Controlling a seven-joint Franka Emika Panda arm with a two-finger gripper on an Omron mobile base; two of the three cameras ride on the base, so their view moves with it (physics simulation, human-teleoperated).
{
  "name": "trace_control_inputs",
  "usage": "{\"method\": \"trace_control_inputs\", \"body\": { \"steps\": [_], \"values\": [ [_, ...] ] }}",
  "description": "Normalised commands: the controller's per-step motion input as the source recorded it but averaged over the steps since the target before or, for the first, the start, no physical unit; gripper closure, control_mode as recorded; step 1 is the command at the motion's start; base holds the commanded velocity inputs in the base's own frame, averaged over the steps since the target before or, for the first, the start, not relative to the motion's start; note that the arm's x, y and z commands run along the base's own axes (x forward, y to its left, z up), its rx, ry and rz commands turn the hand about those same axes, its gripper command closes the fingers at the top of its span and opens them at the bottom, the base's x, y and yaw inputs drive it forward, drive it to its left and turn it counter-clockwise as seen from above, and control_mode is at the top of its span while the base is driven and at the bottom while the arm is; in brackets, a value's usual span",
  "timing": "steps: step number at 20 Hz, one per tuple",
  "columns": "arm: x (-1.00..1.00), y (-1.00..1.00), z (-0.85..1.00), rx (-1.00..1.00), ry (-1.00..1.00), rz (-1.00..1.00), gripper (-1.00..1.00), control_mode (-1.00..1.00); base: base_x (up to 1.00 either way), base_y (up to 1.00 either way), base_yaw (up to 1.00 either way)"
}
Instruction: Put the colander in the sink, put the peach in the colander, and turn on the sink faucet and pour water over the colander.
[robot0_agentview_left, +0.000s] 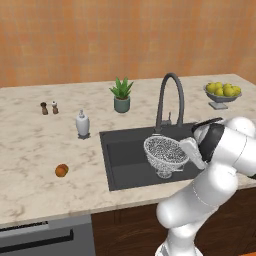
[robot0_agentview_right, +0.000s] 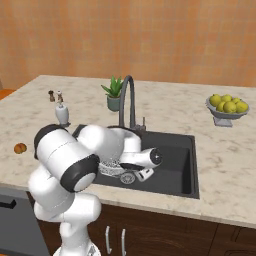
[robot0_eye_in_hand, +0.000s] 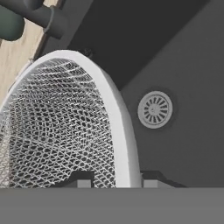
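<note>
Currently I see the colander (robot0_agentview_left: 165, 153) held over the sink (robot0_agentview_left: 125, 165), its rim pinched between the fingers of the gripper (robot0_eye_in_hand: 112, 178), tilted above the drain (robot0_eye_in_hand: 155, 109). The peach (robot0_agentview_left: 61, 170) rests on the tabletop (robot0_agentview_left: 30, 150), well left of the sink; the sink faucet (robot0_agentview_left: 169, 100) stands behind.

Marble counter (robot0_agentview_left: 30, 150) carries peach (robot0_agentview_left: 62, 170), soap dispenser (robot0_agentview_left: 82, 124).

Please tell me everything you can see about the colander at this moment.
The colander is a bowl of silvery-white wire mesh, see-through, with a solid white rim and a small foot underneath. It is empty. It sits upright, slightly tilted, inside the dark grey sink, in front of the faucet. The gripper holds it, one finger on each side of the rim. Whether it touches the sink floor, I cannot tell.
</note>
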Motion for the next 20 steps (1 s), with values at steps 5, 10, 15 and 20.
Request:
{"method": "trace_control_inputs", "body": {
  "steps": [5, 10, 15, 20],
  "values": [
    [0.03, -0.54, -0.40, 0.00, -0.09, -0.03, 1.00, -1.00, 0.00, 0.00, 0.00],
    [0.00, -0.61, -0.04, 0.00, 0.25, -0.01, 1.00, -1.00, 0.00, 0.00, 0.00],
    [0.03, -0.34, -0.15, -0.08, 0.37, 0.00, 1.00, -1.00, 0.00, 0.00, 0.00],
    [0.34, -0.24, -0.70, -0.11, 0.01, 0.00, 1.00, -1.00, 0.00, 0.00, 0.00]
  ]
}}
